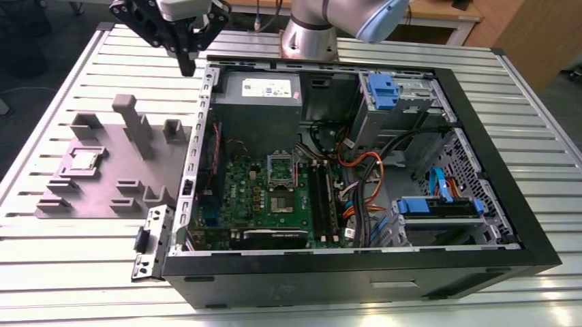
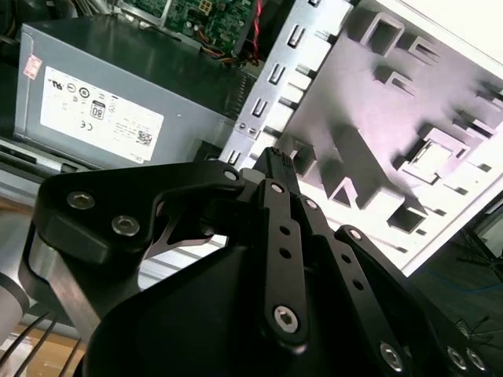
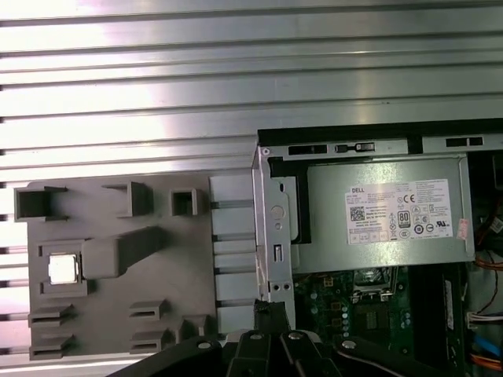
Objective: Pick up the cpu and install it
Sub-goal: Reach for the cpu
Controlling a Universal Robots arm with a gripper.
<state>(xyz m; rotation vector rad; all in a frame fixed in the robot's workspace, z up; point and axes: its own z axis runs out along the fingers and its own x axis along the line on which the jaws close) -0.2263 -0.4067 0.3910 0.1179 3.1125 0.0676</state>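
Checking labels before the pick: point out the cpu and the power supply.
cpu (image 3: 63,268): first wrist view, middle of its silver top.
power supply (image 3: 326,224): first wrist view, bare grey face.

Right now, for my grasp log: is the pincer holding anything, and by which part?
Nothing is held. The pincer hangs empty above the edge of the computer case; the cpu lies in the grey fixture, untouched.

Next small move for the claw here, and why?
Probably shift toward the exterior view's left and come down over the cpu, opening on the way. The claw hangs shut and empty beside the computer case, well apart from the cpu, which lies in its pocket on the grey fixture.
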